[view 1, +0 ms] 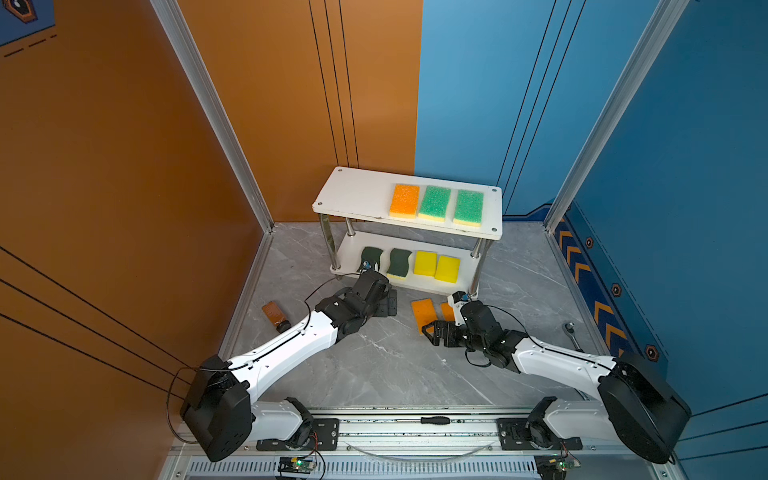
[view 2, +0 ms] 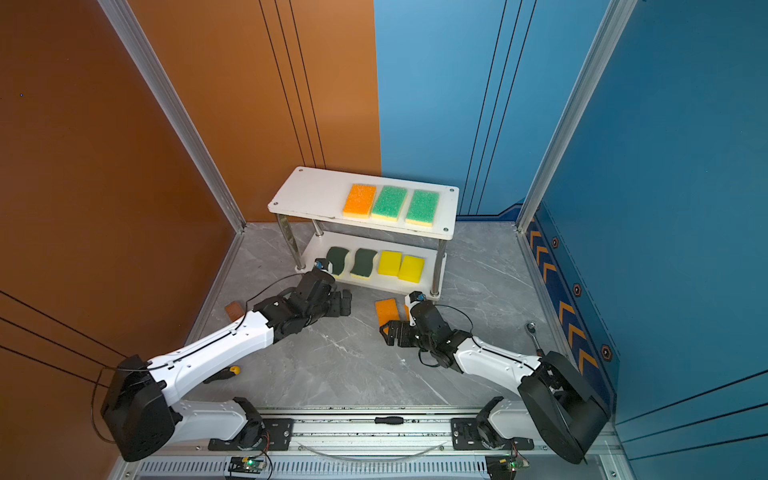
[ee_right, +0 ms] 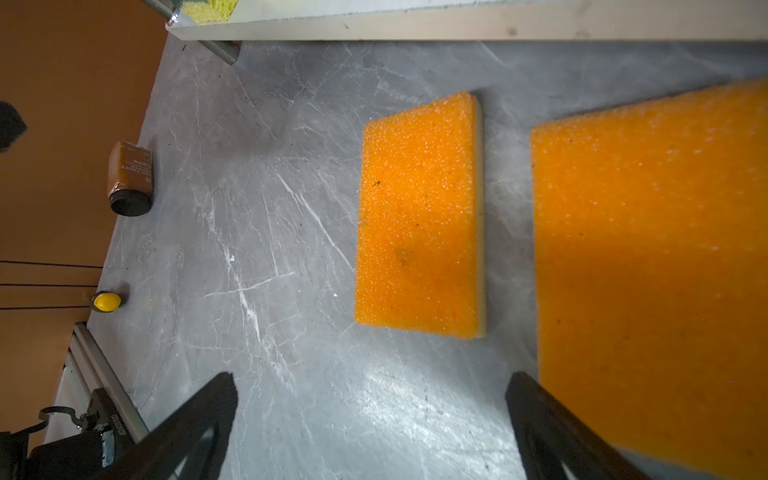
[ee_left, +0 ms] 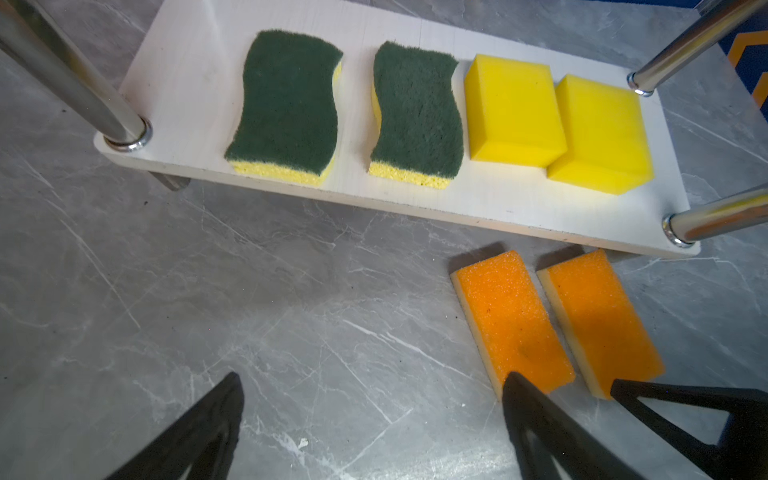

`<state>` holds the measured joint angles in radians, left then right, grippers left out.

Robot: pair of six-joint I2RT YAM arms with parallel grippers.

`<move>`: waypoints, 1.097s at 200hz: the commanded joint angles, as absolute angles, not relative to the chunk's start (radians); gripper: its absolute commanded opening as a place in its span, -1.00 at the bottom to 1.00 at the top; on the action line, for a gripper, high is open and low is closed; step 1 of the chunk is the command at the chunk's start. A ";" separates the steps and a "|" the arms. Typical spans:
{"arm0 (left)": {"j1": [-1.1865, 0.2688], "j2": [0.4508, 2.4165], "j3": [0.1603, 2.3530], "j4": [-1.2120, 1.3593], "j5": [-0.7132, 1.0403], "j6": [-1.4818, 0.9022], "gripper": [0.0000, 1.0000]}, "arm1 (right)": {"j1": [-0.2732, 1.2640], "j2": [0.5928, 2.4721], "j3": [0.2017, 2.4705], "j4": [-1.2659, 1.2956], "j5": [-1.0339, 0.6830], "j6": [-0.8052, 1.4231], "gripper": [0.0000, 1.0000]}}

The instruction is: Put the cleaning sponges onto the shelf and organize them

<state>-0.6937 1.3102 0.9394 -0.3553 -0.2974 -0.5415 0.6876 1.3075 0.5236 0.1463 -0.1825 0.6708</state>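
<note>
The white two-tier shelf with metal posts [view 1: 357,193] stands at frame centre in both top views. Its top board holds one orange-topped sponge [view 1: 404,200] and two light-green-topped sponges [view 1: 434,203]. The lower board holds two dark-green wavy sponges [ee_left: 286,104] and two plain yellow sponges [ee_left: 513,108]. Two more orange-topped sponges [ee_left: 513,320] lie on the grey marbled table [ee_left: 249,291] just in front. The left claw [ee_left: 372,378] and the right claw [ee_right: 370,378] both gape empty. One brown bottle [ee_right: 131,174] carries label print too small to read.
</note>
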 commanded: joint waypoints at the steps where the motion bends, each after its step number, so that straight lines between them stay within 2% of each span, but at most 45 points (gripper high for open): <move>1: -0.706 1.277 0.896 -0.326 -0.274 -0.585 0.95 | 0.695 1.326 0.556 0.163 -0.187 0.676 1.00; 219: -0.707 1.308 0.777 -0.273 -0.252 -0.653 0.95 | 0.741 1.381 0.613 0.121 -0.077 0.642 1.00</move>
